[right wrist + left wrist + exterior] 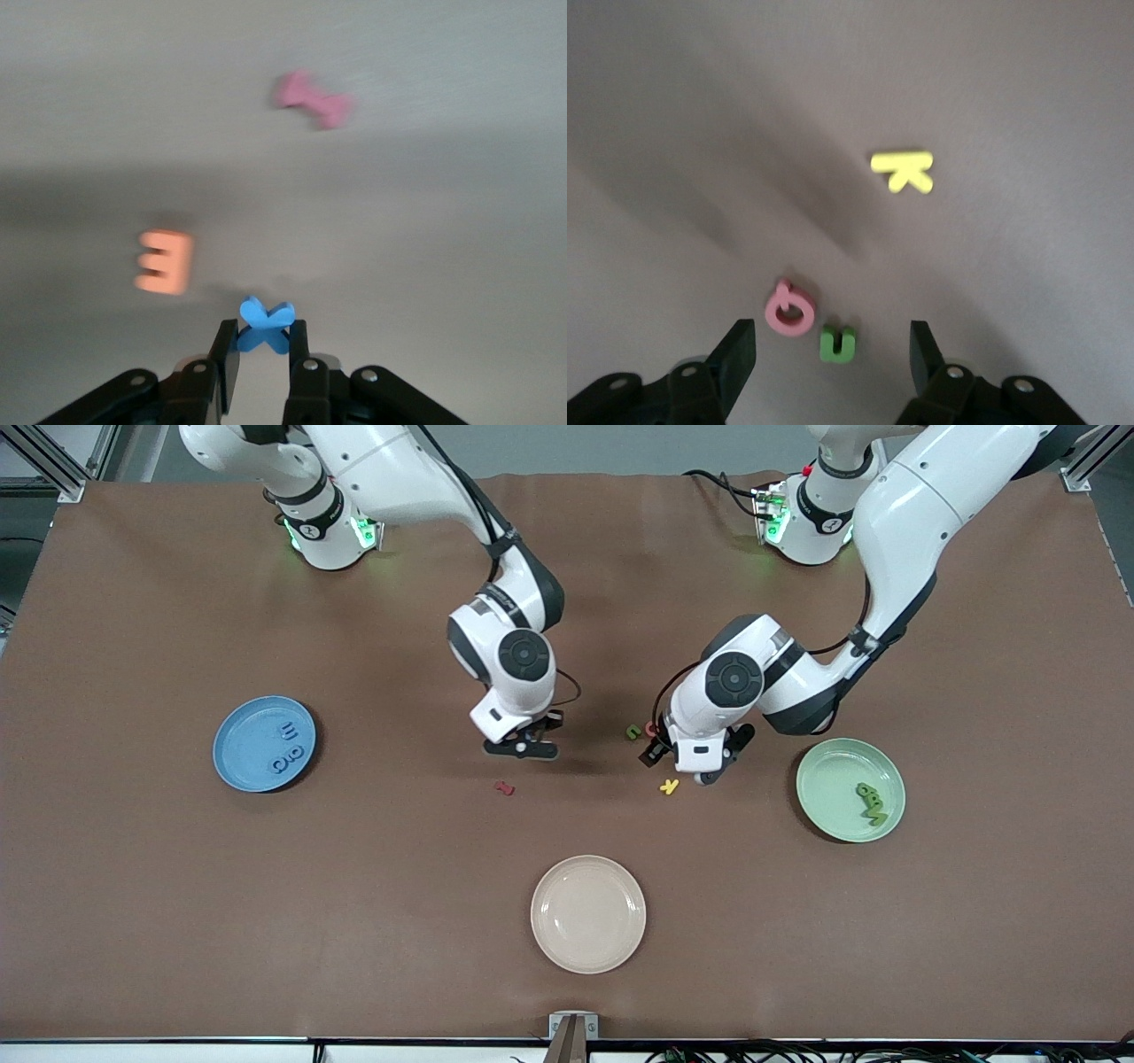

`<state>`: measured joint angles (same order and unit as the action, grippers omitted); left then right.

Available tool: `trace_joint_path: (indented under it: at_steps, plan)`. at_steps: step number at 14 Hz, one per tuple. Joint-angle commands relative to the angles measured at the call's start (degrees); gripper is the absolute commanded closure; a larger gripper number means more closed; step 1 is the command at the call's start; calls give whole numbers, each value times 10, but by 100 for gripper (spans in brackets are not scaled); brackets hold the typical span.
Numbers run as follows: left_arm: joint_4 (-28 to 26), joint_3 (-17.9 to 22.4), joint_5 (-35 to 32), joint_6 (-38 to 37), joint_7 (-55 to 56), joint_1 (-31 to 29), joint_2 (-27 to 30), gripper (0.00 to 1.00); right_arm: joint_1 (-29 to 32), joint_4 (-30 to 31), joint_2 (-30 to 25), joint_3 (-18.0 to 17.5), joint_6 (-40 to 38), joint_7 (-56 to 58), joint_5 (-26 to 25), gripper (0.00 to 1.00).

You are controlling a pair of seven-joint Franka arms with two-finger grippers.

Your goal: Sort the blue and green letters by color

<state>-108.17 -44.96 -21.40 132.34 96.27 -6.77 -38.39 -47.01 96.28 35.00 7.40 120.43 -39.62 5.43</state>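
front view: your right gripper (523,749) hangs low over the middle of the brown table (133,921), just above the small dark red letter (504,787). your left gripper (687,766) is low too, over the loose cluster toward the left arm's end: a small leaf-green u letter (633,732), a pink q letter (650,729) touching or just beside it, and a yellow k letter (669,786) nearer the camera. the round blue plate (232,766) already carries three blue letters (285,748). the round pale green plate (828,815) holds a little pile of green letters (871,802), three by my guess, though they overlap. the round cream plate (588,952) nearest the camera has nothing on it.

left wrist view: your left fingers (740,354) stand wide apart with nothing between them, and the green u (838,344) sits on the table in the gap, the pink q (790,309) just beside it. watch that neighbour when you close. the yellow k (902,170) is well clear.

right wrist view: your right fingers (227,354) are pinched nearly together on a small blue x letter (265,324). an orange e letter (165,261) and the reddish letter (312,99) lie blurred on the table below.

so you look most of the way through: blue x to carry to the blue plate, green u to pick and drop on the green plate, and the off-colour letters stay put.
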Motion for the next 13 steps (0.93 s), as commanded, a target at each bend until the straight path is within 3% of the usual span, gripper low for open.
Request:
trace_joint_path:
  at_steps: [1,3,7,10,13]
  plan:
    - [-17,3,-3,38,49,22,-4,24,68,22,-80,-10,-109,100,-5,100]
    - [-21,7,-4,56,62,31,-13,27,120,45,-121,-8,-156,187,-15,100]
    - [-21,46,-4,78,63,76,-21,34,253,142,-210,-8,-164,393,-53,100]
    - [-20,71,-4,100,64,99,-32,36,355,178,-236,-8,-166,530,-64,100]
    - [-20,79,-4,100,64,105,-33,38,415,212,-250,-9,-160,577,-64,96]
